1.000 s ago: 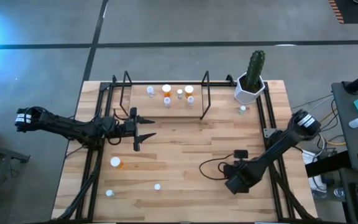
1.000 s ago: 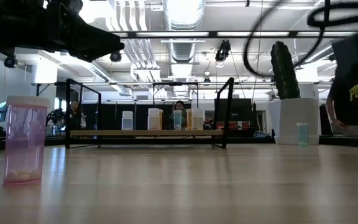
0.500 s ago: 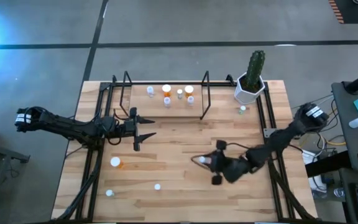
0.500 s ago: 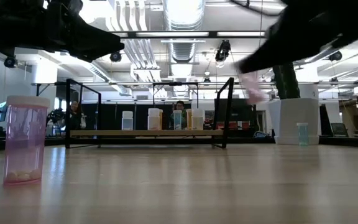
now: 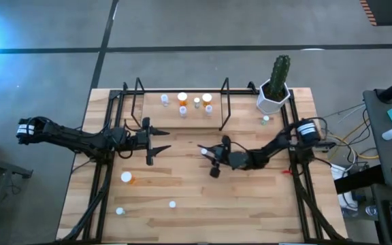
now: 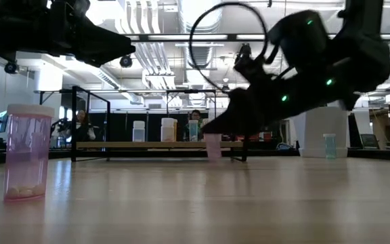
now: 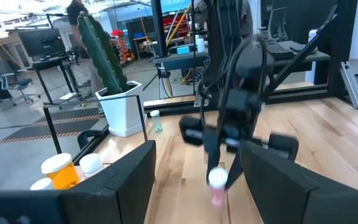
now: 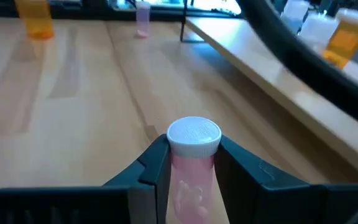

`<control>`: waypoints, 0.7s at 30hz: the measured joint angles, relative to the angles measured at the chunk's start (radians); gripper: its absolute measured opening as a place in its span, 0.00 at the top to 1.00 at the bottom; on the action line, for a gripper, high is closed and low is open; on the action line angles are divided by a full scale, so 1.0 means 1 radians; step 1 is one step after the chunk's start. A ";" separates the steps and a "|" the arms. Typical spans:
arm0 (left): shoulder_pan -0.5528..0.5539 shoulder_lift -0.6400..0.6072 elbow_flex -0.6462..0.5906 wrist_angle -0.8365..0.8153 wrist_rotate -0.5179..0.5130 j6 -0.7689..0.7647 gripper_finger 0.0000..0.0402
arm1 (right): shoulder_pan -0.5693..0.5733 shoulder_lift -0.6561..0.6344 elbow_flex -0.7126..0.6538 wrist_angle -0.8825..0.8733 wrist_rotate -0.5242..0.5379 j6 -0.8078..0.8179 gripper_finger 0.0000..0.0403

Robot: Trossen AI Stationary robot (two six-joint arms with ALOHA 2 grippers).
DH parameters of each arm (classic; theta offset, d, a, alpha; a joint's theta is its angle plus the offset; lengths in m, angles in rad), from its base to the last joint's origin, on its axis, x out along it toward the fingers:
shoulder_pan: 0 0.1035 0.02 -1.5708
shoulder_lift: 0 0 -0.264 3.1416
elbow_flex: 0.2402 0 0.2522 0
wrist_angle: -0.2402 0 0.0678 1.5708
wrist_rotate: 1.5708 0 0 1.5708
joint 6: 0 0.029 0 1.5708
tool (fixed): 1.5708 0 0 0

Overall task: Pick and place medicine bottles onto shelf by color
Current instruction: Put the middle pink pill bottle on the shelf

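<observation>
My right gripper (image 5: 208, 156) is shut on a pink medicine bottle with a white cap (image 5: 203, 150) at mid-table, in front of the shelf (image 5: 175, 121). The bottle also shows in the low view (image 6: 212, 146) and the left wrist view (image 7: 217, 180). The light-wood shelf with black wire uprights carries several orange and clear bottles (image 5: 182, 99) standing on their bases. My left gripper (image 5: 160, 146) hangs open and empty left of the held bottle. A large pink bottle (image 6: 27, 161) stands near the low camera. My right gripper pinches the pink bottle's body just under the white cap (image 8: 188, 180) between its two fingers (image 8: 154, 168). The fingers come about level from the table's right side. The bottle stands upright, its base close to the table; I cannot tell whether it touches.
A white hexagonal pot with a green cactus (image 5: 275, 94) stands at the far right, with a small greenish bottle (image 5: 265, 120) beside it. Loose bottles stand at the near left: an orange one (image 5: 126, 177) and two small ones (image 5: 172, 203) (image 5: 120, 211).
My right gripper has swept from the near right of the table toward the far left, to mid-table in front of the shelf, carrying the pink bottle, which is now upright. The left arm has kept still.
</observation>
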 joint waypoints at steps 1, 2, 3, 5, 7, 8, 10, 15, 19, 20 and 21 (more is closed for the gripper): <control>0.000 0.000 0.000 0.000 0.000 0.000 0.46 | -0.006 0.024 0.014 0.001 0.000 0.007 0.75; 0.000 0.000 0.000 0.000 0.000 0.000 0.46 | -0.009 0.042 0.024 0.000 -0.001 0.011 0.75; 0.000 0.000 0.000 -0.001 0.000 0.000 0.46 | -0.011 0.059 0.034 0.002 0.002 0.008 0.75; 0.000 0.000 0.000 -0.001 0.000 0.000 0.46 | -0.010 0.077 0.056 0.002 0.000 0.002 0.75; 0.000 0.000 0.000 -0.001 0.000 0.000 0.46 | -0.008 0.085 0.068 -0.004 0.001 0.002 0.75; 0.000 0.000 0.000 -0.002 0.000 0.000 0.46 | -0.009 0.084 0.072 -0.017 0.000 0.006 0.75; 0.000 0.000 0.000 -0.001 0.000 0.000 0.46 | -0.011 0.072 0.075 -0.061 0.000 0.032 0.75; 0.000 0.000 0.000 -0.001 -0.001 0.000 0.46 | -0.013 0.023 0.076 -0.161 0.001 0.079 0.75; 0.000 0.000 0.000 0.000 -0.001 0.000 0.46 | -0.013 -0.015 0.078 -0.238 -0.001 0.089 0.71; 0.000 0.000 0.000 0.001 -0.001 0.000 0.46 | -0.013 -0.027 0.079 -0.269 0.000 0.099 0.69; 0.000 0.000 0.000 0.001 -0.001 0.000 0.46 | -0.013 -0.031 0.083 -0.290 0.000 0.107 0.67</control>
